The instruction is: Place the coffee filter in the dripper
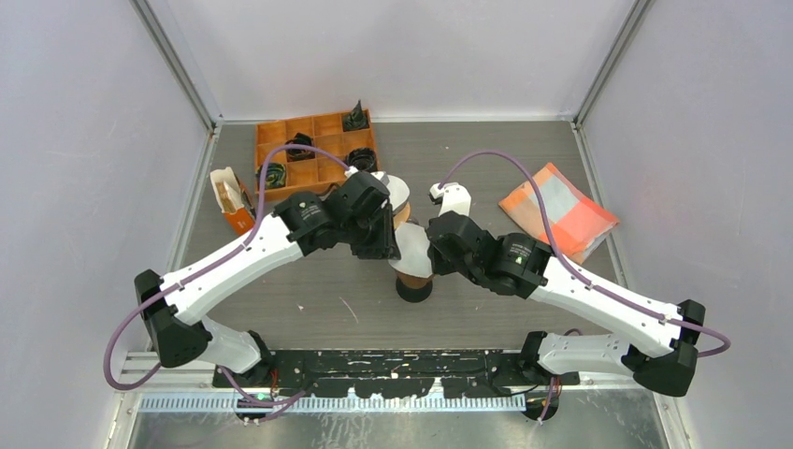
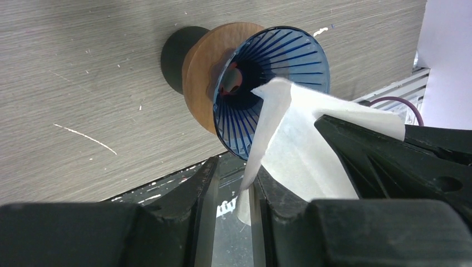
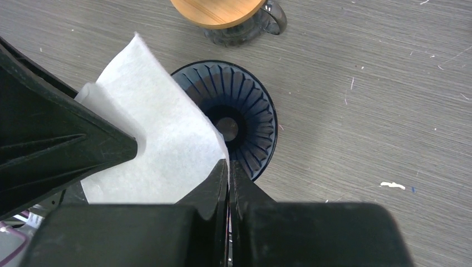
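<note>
The blue ribbed dripper (image 3: 245, 119) with a wooden collar stands on its black base mid-table (image 1: 414, 283). The white paper coffee filter (image 3: 156, 144) hangs folded just above its rim, its tip over the cone (image 2: 278, 92). My right gripper (image 3: 229, 167) is shut on the filter's edge, and it also shows in the top view (image 1: 439, 249). My left gripper (image 2: 236, 167) is open. The filter's other edge lies against its right finger (image 2: 273, 186), with a gap to the left finger. Both grippers meet over the dripper in the top view, the left one on the left (image 1: 379, 245).
A glass server with a wooden lid (image 3: 220, 11) stands just behind the dripper. An orange compartment tray (image 1: 313, 150) is at the back left, a small filter box (image 1: 229, 201) at the left, and an orange-and-grey pouch (image 1: 556, 210) at the right.
</note>
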`<state>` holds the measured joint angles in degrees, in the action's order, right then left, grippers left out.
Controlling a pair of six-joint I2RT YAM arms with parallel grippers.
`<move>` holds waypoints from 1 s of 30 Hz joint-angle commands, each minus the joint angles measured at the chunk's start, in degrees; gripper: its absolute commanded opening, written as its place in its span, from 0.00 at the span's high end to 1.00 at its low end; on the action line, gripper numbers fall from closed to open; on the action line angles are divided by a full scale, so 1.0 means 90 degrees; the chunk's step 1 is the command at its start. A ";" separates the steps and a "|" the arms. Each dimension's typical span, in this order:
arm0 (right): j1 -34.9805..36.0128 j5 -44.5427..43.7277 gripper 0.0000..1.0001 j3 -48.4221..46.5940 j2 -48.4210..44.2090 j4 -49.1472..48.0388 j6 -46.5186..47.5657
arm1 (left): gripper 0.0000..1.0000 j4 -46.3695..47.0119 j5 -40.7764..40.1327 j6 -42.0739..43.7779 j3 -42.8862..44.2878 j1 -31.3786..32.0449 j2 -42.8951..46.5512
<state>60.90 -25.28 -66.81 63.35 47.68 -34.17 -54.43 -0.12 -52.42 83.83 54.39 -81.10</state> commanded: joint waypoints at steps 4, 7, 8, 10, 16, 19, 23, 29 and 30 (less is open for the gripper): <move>-0.0019 -0.0304 0.85 -0.0020 -0.0102 -0.0165 0.0080 | 0.67 -0.0285 -0.0398 0.0247 0.0431 0.0028 -0.0027; -0.0018 -0.0316 0.81 -0.0046 -0.0123 -0.0195 0.0140 | 0.64 -0.0326 -0.0447 0.0313 0.0487 0.0027 -0.0103; -0.0019 -0.0329 0.80 -0.0051 -0.0116 -0.0200 0.0161 | 0.63 -0.0364 -0.0469 0.0335 0.0497 0.0027 -0.0131; -0.0019 -0.0367 0.78 -0.0073 -0.0125 -0.0200 0.0188 | 0.61 -0.0407 -0.0486 0.0355 0.0518 0.0023 -0.0175; -0.0018 -0.0395 0.76 -0.0147 -0.0143 -0.0250 0.0271 | 0.59 -0.0441 -0.0559 0.0433 0.0578 0.0026 -0.0265; -0.0019 -0.0424 0.73 -0.0149 -0.0128 -0.0281 0.0288 | 0.58 -0.0427 -0.0531 0.0453 0.0578 0.0022 -0.0321; -0.0018 -0.0436 0.70 -0.0091 -0.0105 -0.0357 0.0302 | 0.58 -0.0383 -0.0520 0.0490 0.0585 0.0023 -0.0382; -0.0017 -0.0490 0.66 -0.0075 -0.0064 -0.0475 0.0293 | 0.58 -0.0267 -0.0515 0.0503 0.0498 0.0026 -0.0392; -0.0019 -0.0513 0.66 -0.0066 -0.0065 -0.0482 0.0296 | 0.58 -0.0248 -0.0509 0.0503 0.0486 0.0029 -0.0386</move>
<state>60.90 -27.46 -66.50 63.37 46.61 -31.59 -58.06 -4.03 -48.95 86.87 54.39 -84.90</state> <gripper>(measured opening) 0.331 0.420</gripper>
